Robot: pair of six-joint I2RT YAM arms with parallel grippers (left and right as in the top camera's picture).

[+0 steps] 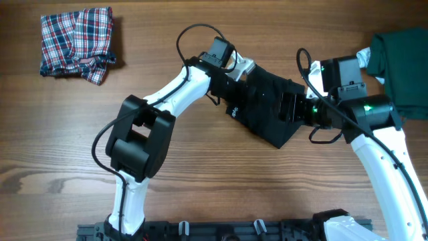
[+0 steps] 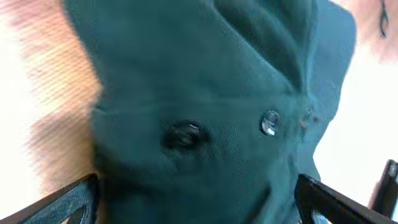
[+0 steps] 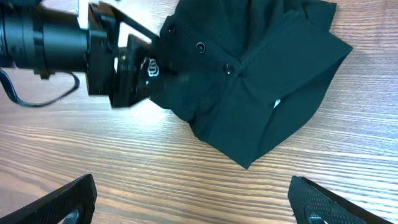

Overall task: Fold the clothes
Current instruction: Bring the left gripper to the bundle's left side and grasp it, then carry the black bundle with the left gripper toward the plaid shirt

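On the tabletop (image 1: 200, 181) the crumpled black shirt (image 1: 267, 107) lies mid-way, its small white logo (image 1: 234, 112) too tiny to read. The left tool (image 2: 198, 205) sits right over it and the right tool (image 3: 198, 202) at its edge, both spread wide, gripping nothing. Farther back lie the plaid garment (image 1: 75, 43) at left and the dark green one (image 1: 404, 63) at right.

Dark green garment (image 1: 404, 70) — partly off-frame

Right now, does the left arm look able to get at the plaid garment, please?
Probably yes: the left tool stands open over the black shirt, and only bare table lies between it and the plaid garment.
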